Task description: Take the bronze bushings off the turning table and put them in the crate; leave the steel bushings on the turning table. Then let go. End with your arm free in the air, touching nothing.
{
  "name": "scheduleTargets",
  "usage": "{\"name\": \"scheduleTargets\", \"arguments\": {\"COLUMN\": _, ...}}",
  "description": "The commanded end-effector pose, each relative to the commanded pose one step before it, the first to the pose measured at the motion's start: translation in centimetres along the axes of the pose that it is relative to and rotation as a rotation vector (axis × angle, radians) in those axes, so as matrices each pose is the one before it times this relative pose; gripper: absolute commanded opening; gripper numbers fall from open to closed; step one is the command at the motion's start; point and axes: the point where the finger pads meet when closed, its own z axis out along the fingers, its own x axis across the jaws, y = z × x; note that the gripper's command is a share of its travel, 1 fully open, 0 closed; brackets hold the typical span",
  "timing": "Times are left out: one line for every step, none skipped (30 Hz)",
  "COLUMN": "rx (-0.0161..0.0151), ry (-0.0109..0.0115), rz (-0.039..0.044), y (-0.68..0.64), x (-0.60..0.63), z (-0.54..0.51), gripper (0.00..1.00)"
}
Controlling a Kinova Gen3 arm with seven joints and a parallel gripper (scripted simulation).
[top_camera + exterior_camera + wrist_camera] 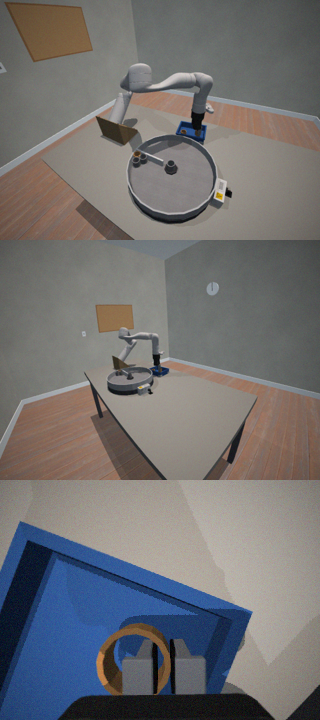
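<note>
My gripper is shut on the wall of a bronze bushing, one finger inside the ring and one outside. It holds it upright in the right part of the blue crate; whether it touches the floor I cannot tell. Another bronze bushing is in the crate's left part. On the turning table, a third bronze bushing stands at the left wall, close beside two steel bushings.
A pale bar reaches inward from the turning table's wall beside the bushings. A dark hub with a ring-like grey top stands at its centre. A brown angled panel is left of the crate. A white box adjoins the wall.
</note>
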Motion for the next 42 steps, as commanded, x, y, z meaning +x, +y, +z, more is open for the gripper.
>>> {"name": "scheduleTargets", "arguments": {"rx": 0.00114, "ry": 0.00064, "rz": 0.00006, "y": -0.030, "x": 0.017, "z": 0.215, "gripper": 0.00}}
{"name": "scheduleTargets", "arguments": {"rx": 0.00000, "ry": -0.00001, "rz": 0.00000, "y": 0.000, "x": 0.000, "z": 0.170, "gripper": 0.00}}
{"name": "scheduleTargets", "arguments": {"rx": 0.00000, "ry": -0.00001, "rz": 0.00000, "y": 0.000, "x": 0.000, "z": 0.170, "gripper": 0.00}}
{"name": "scheduleTargets", "arguments": {"rx": 0.00000, "ry": -0.00001, "rz": 0.00000, "y": 0.000, "x": 0.000, "z": 0.170, "gripper": 0.00}}
{"name": "scheduleTargets", "arguments": {"rx": 0.00000, "ry": 0.00000, "rz": 0.00000, "y": 0.000, "x": 0.000, "z": 0.000, "gripper": 0.00}}
{"name": "scheduleTargets", "arguments": {"rx": 0.00000, "ry": 0.00000, "rz": 0.00000, "y": 0.000, "x": 0.000, "z": 0.000, "gripper": 0.00}}
{"name": "scheduleTargets", "arguments": {"rx": 0.00000, "ry": 0.00000, "rz": 0.00000, "y": 0.000, "x": 0.000, "z": 0.000, "gripper": 0.00}}
{"name": "scheduleTargets", "arguments": {"rx": 0.00000, "ry": 0.00000, "rz": 0.00000, "y": 0.000, "x": 0.000, "z": 0.000, "gripper": 0.00}}
{"name": "scheduleTargets", "arguments": {"rx": 0.00000, "ry": 0.00000, "rz": 0.00000, "y": 0.000, "x": 0.000, "z": 0.000, "gripper": 0.00}}
{"name": "scheduleTargets", "arguments": {"rx": 0.00000, "ry": 0.00000, "rz": 0.00000, "y": 0.000, "x": 0.000, "z": 0.000, "gripper": 0.00}}
{"name": "scheduleTargets", "arguments": {"rx": 0.00000, "ry": 0.00000, "rz": 0.00000, "y": 0.000, "x": 0.000, "z": 0.000, "gripper": 0.00}}
{"name": "scheduleTargets", "arguments": {"rx": 0.00000, "ry": 0.00000, "rz": 0.00000, "y": 0.000, "x": 0.000, "z": 0.000, "gripper": 0.00}}
{"name": "scheduleTargets", "arguments": {"rx": 0.00000, "ry": 0.00000, "rz": 0.00000, "y": 0.000, "x": 0.000, "z": 0.000, "gripper": 0.00}}
{"name": "scheduleTargets", "arguments": {"rx": 0.00000, "ry": 0.00000, "rz": 0.00000, "y": 0.000, "x": 0.000, "z": 0.000, "gripper": 0.00}}
{"name": "scheduleTargets", "arguments": {"rx": 0.00000, "ry": 0.00000, "rz": 0.00000, "y": 0.000, "x": 0.000, "z": 0.000, "gripper": 0.00}}
{"name": "scheduleTargets", "arguments": {"rx": 0.00000, "ry": 0.00000, "rz": 0.00000, "y": 0.000, "x": 0.000, "z": 0.000, "gripper": 0.00}}
{"name": "scheduleTargets", "arguments": {"rx": 0.00002, "ry": 0.00002, "rz": 0.00001, "y": 0.000, "x": 0.001, "z": 0.168, "gripper": 0.00}}
{"name": "scheduleTargets", "arguments": {"rx": 0.00000, "ry": -0.00001, "rz": 0.00000, "y": 0.000, "x": 0.000, "z": 0.170, "gripper": 0.00}}
{"name": "scheduleTargets", "arguments": {"rx": 0.00000, "ry": -0.00001, "rz": 0.00000, "y": 0.000, "x": 0.000, "z": 0.170, "gripper": 0.00}}
{"name": "scheduleTargets", "arguments": {"rx": 0.00000, "ry": -0.00001, "rz": 0.00000, "y": 0.000, "x": 0.000, "z": 0.170, "gripper": 0.00}}
{"name": "scheduleTargets", "arguments": {"rx": 0.00000, "ry": -0.00001, "rz": 0.00000, "y": 0.000, "x": 0.000, "z": 0.170, "gripper": 0.00}}
{"name": "scheduleTargets", "arguments": {"rx": 0.00000, "ry": 0.00000, "rz": 0.00000, "y": 0.000, "x": 0.000, "z": 0.000, "gripper": 0.00}}
{"name": "scheduleTargets", "arguments": {"rx": 0.00000, "ry": 0.00000, "rz": 0.00000, "y": 0.000, "x": 0.000, "z": 0.000, "gripper": 0.00}}
{"name": "scheduleTargets", "arguments": {"rx": 0.00000, "ry": 0.00000, "rz": 0.00000, "y": 0.000, "x": 0.000, "z": 0.000, "gripper": 0.00}}
{"name": "scheduleTargets", "arguments": {"rx": 0.00000, "ry": 0.00000, "rz": 0.00000, "y": 0.000, "x": 0.000, "z": 0.000, "gripper": 0.00}}
{"name": "scheduleTargets", "arguments": {"rx": 0.00000, "ry": 0.00000, "rz": 0.00000, "y": 0.000, "x": 0.000, "z": 0.000, "gripper": 0.00}}
{"name": "scheduleTargets", "arguments": {"rx": 0.00000, "ry": 0.00000, "rz": 0.00000, "y": 0.000, "x": 0.000, "z": 0.000, "gripper": 0.00}}
{"name": "scheduleTargets", "arguments": {"rx": 0.00000, "ry": 0.00000, "rz": 0.00000, "y": 0.000, "x": 0.000, "z": 0.000, "gripper": 0.00}}
{"name": "scheduleTargets", "arguments": {"rx": 0.00000, "ry": 0.00000, "rz": 0.00000, "y": 0.000, "x": 0.000, "z": 0.000, "gripper": 0.00}}
{"name": "scheduleTargets", "arguments": {"rx": 0.00000, "ry": 0.00000, "rz": 0.00000, "y": 0.000, "x": 0.000, "z": 0.000, "gripper": 0.00}}
{"name": "scheduleTargets", "arguments": {"rx": 0.00000, "ry": 0.00000, "rz": 0.00000, "y": 0.000, "x": 0.000, "z": 0.000, "gripper": 0.00}}
{"name": "scheduleTargets", "arguments": {"rx": 0.00000, "ry": 0.00000, "rz": 0.00000, "y": 0.000, "x": 0.000, "z": 0.000, "gripper": 0.00}}
{"name": "scheduleTargets", "arguments": {"rx": 0.00000, "ry": 0.00000, "rz": 0.00000, "y": 0.000, "x": 0.000, "z": 0.000, "gripper": 0.00}}
{"name": "scheduleTargets", "arguments": {"rx": 0.00002, "ry": 0.00002, "rz": 0.00001, "y": 0.000, "x": 0.001, "z": 0.168, "gripper": 0.00}}
{"name": "scheduleTargets", "arguments": {"rx": 0.00000, "ry": -0.00001, "rz": 0.00000, "y": 0.000, "x": 0.000, "z": 0.170, "gripper": 0.00}}
{"name": "scheduleTargets", "arguments": {"rx": 0.00000, "ry": -0.00001, "rz": 0.00000, "y": 0.000, "x": 0.000, "z": 0.170, "gripper": 0.00}}
{"name": "scheduleTargets", "arguments": {"rx": 0.00000, "ry": -0.00001, "rz": 0.00000, "y": 0.000, "x": 0.000, "z": 0.170, "gripper": 0.00}}
{"name": "scheduleTargets", "arguments": {"rx": 0.00000, "ry": -0.00001, "rz": 0.00000, "y": 0.000, "x": 0.000, "z": 0.170, "gripper": 0.00}}
{"name": "scheduleTargets", "arguments": {"rx": 0.00000, "ry": 0.00000, "rz": 0.00000, "y": 0.000, "x": 0.000, "z": 0.000, "gripper": 0.00}}
{"name": "scheduleTargets", "arguments": {"rx": 0.00000, "ry": 0.00000, "rz": 0.00000, "y": 0.000, "x": 0.000, "z": 0.000, "gripper": 0.00}}
{"name": "scheduleTargets", "arguments": {"rx": 0.00000, "ry": 0.00000, "rz": 0.00000, "y": 0.000, "x": 0.000, "z": 0.000, "gripper": 0.00}}
{"name": "scheduleTargets", "arguments": {"rx": 0.00000, "ry": 0.00000, "rz": 0.00000, "y": 0.000, "x": 0.000, "z": 0.000, "gripper": 0.00}}
